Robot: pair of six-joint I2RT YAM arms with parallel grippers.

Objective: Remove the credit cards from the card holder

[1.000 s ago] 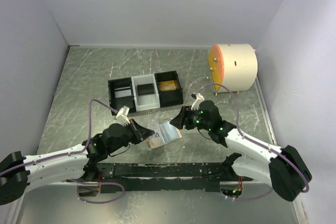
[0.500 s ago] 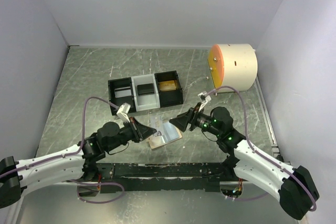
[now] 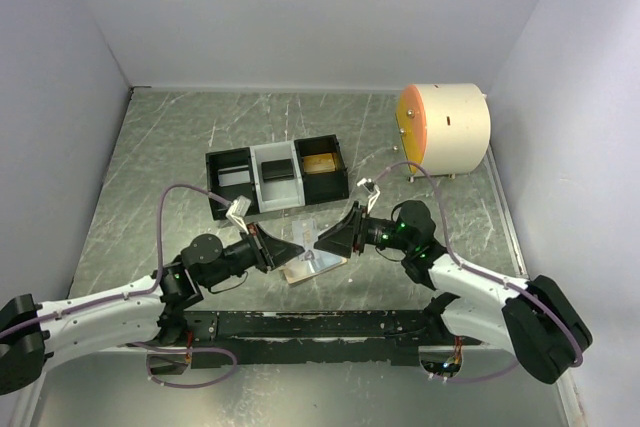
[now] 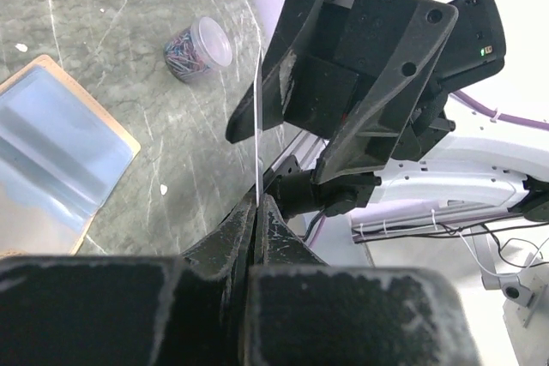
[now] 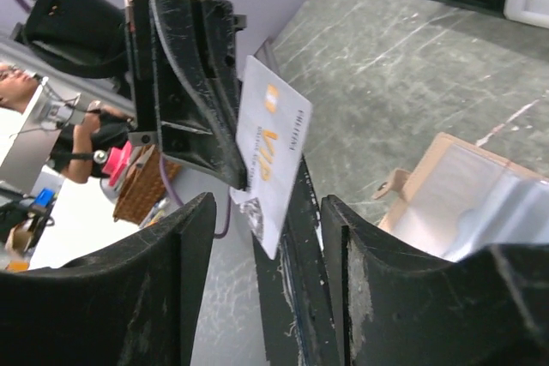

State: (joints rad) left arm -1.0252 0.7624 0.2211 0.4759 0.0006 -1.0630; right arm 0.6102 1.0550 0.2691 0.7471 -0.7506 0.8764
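silver-grey card [image 5: 273, 156] clenched in left gripper [image 4: 256, 209], above open card holder [image 3: 318, 267] at 5 o'clock of tray [image 3: 211, 185]; right gripper [image 5: 268, 212] agape around it: centre card, close before left lets go.

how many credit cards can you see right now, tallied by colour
gold: 1, the gold card in the tray
black: 1, the black card in the tray
silver-grey: 2, the grey card in the tray and the pinched card in the left gripper
total: 4
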